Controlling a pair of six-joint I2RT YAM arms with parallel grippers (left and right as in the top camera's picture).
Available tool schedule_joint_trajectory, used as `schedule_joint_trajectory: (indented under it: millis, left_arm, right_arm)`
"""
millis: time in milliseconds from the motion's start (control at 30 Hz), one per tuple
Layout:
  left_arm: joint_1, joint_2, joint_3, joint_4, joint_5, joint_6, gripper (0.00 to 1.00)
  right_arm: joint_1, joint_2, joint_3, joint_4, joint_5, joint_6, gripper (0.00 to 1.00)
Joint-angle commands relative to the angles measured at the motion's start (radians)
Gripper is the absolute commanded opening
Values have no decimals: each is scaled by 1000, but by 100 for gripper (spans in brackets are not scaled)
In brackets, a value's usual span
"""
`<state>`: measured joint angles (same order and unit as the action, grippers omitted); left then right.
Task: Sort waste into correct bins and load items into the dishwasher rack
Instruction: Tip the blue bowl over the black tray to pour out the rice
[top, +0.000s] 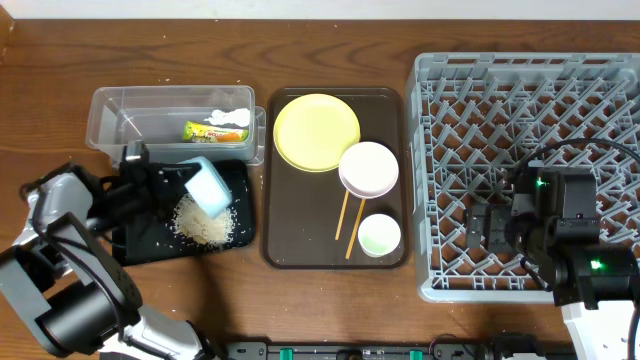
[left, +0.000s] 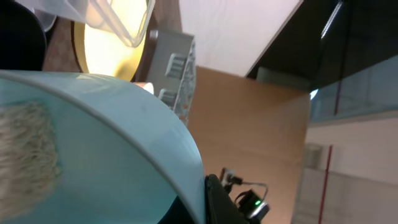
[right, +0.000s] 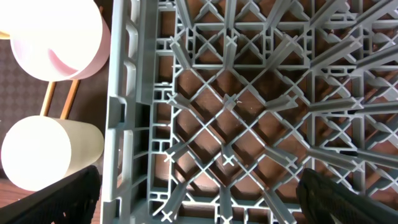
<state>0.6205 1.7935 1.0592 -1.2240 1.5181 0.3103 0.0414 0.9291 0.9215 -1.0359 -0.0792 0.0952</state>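
Left fingers (top: 172, 178) gripping light blue bowl (top: 210, 187), rice (left: 25, 155) inside

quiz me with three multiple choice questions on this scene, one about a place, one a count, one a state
1. Where is the green-and-yellow wrapper?
A in the clear tub
B in the grey rack
C on the bare table

2. How many round dishes sit on the brown tray?
A one
B three
C five

3. How is the blue bowl?
A upside down in the grey rack
B held tilted above the black tray
C standing flat on the table

Answers:
1 A, the wrapper lies inside the tub beside a white tissue.
2 B, a yellow plate, a white bowl and a small cup are on it.
3 B, it hangs tilted over the rice scattered on the black tray.
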Motion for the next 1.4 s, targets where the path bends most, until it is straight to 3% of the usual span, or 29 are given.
schedule_joint_trajectory:
  millis: [0, 633, 900, 1033, 1100, 1367]
  left_arm:
    - [33, 4, -5, -6, 46, -5, 6]
    - [53, 4, -5, -31, 55, -53, 6]
    - [53, 4, -5, 137, -24, -10, 6]
    - [53, 4, -5, 134, -10, -72, 6]
    - [50, 4, -5, 130, 56, -39, 6]
    - [50, 2, -3, 141, 28, 26, 6]
  right_arm:
    - [-16, 0, 19, -5, -8, 5, 99]
    - [-16, 0, 19, -5, -8, 5, 99]
    - [-16, 0, 19, -5, -8, 5, 99]
    - [-16, 0, 19, -5, -8, 5, 99]
    - [-16, 0, 19, -5, -8, 5, 99]
    - [-16, 0, 19, -5, -8, 5, 99]
